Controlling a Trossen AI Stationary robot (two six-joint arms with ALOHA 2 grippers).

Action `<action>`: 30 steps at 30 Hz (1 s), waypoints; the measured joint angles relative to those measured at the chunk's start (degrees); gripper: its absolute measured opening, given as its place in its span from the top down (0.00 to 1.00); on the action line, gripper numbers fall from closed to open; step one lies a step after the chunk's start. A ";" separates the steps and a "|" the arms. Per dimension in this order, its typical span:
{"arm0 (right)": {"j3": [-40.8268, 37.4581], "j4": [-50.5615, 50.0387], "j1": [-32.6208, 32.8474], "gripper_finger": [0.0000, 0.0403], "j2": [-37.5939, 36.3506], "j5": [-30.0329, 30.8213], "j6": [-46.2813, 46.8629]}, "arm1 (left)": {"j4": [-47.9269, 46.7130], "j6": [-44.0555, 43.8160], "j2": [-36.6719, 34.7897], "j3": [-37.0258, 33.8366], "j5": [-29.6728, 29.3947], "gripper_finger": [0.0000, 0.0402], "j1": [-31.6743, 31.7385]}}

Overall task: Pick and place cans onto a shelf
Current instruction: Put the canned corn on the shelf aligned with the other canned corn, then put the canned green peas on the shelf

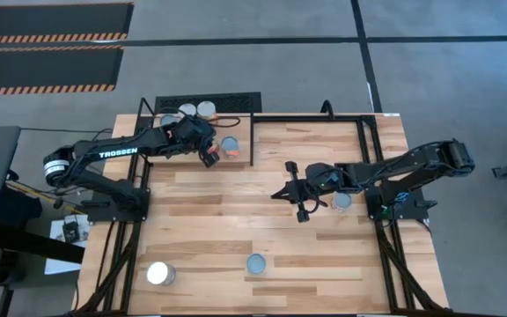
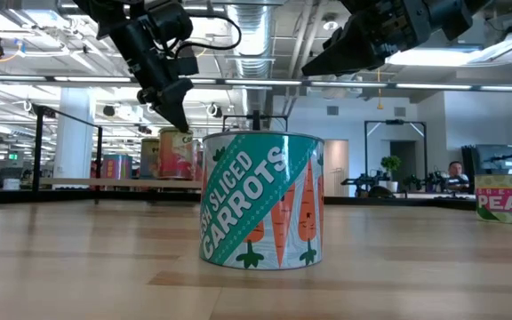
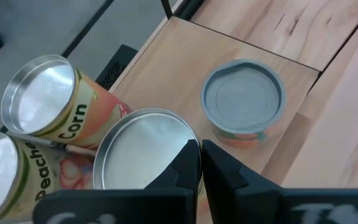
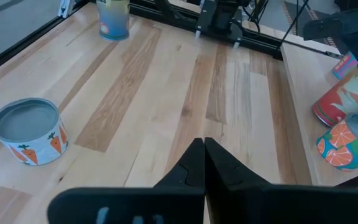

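The shelf (image 1: 240, 128), a light-wood board with a black rod frame, lies at the table's far left. Three cans (image 1: 187, 112) stand at its far edge, and a blue-grey-topped can (image 1: 230, 145) with an orange label (image 3: 243, 99) stands nearer. My left gripper (image 1: 209, 157) hangs shut and empty over the shelf, above a silvery-topped can (image 3: 145, 149). My right gripper (image 1: 299, 189) is shut and empty above the table's middle. A carrots can (image 2: 260, 200) and a white-topped can (image 1: 159, 274) stand near the front edge. A peas can (image 1: 340, 201) stands under the right arm.
The shelf's black rods (image 1: 252, 132) rise beside the left gripper. The black frame rail (image 1: 324, 115) runs along the table's far edge. Bare wood lies between the right gripper and the carrots can (image 4: 27, 127).
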 joint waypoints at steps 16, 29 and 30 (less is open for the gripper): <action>0.00 0.00 0.02 0.97 0.00 0.04 0.12 | -0.32 1.87 -2.07 0.00 0.90 0.84 0.00; 0.02 -1.81 0.13 0.97 0.00 0.09 3.36 | -3.43 1.83 -11.57 -1.48 7.03 0.83 -10.00; 0.02 -3.33 0.31 0.97 0.00 0.13 4.95 | -2.08 1.50 -12.29 -2.60 7.15 0.83 -12.43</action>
